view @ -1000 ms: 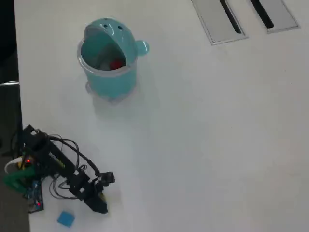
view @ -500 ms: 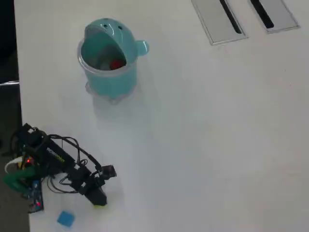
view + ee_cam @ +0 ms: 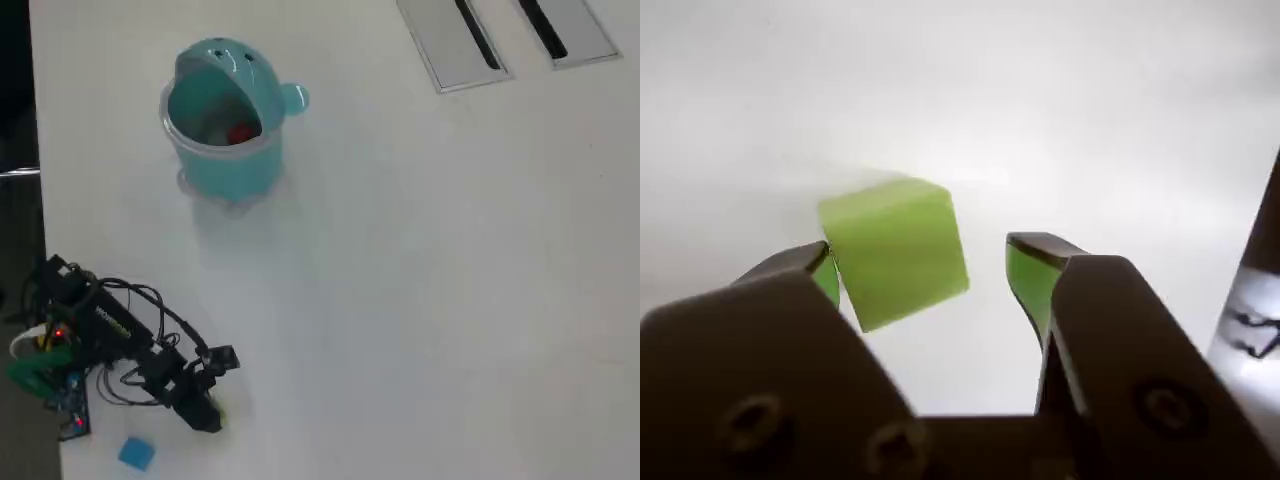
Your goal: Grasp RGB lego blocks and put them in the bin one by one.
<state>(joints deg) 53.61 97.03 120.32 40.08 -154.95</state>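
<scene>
The yellowish-green block (image 3: pixel 895 250) lies on the white table between the jaws of my gripper (image 3: pixel 925 252). It sits against the left jaw, with a clear gap to the right jaw, so the gripper is open. In the overhead view the gripper (image 3: pixel 207 415) is low at the bottom left. The blue block (image 3: pixel 137 452) lies to the gripper's lower left. The teal bin (image 3: pixel 215 170) stands at the upper left with its lid tipped back. The red block (image 3: pixel 240 133) lies inside it.
The arm's base and cables (image 3: pixel 70 340) sit at the table's left edge (image 3: pixel 45 250). Two grey cable slots (image 3: pixel 455 45) are set in the table at the top right. A dark strip (image 3: pixel 1262 300) crosses the wrist view's right edge.
</scene>
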